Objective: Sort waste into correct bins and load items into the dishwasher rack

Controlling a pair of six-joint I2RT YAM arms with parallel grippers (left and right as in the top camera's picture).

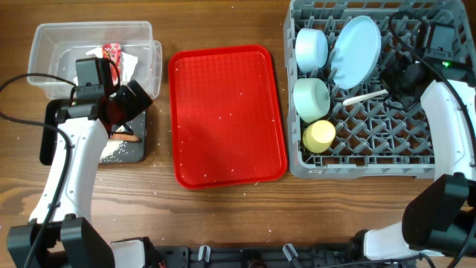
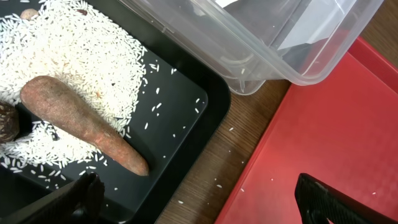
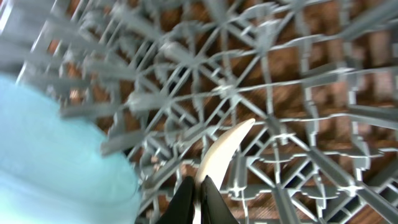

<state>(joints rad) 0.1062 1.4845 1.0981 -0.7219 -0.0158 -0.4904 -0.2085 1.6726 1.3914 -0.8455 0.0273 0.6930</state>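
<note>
**Spoon pinched over the rack**

Right gripper (image 3: 199,194) is clamped on the white plastic spoon (image 3: 225,149), slanting over the dishwasher rack (image 3: 298,93). Left gripper (image 2: 198,186) gapes empty beside the black tray (image 2: 180,106), carrot-shaped piece (image 2: 81,121) lying inside

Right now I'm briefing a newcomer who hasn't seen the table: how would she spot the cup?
Find the grey dishwasher rack on the table's right. Down its left edge sit a pale blue bowl, a mint-green bowl, then the cup, lowest in the overhead view. It alone is yellow.

Red tray (image 1: 227,112) open, dishwasher rack (image 1: 372,170) partly filled
</note>
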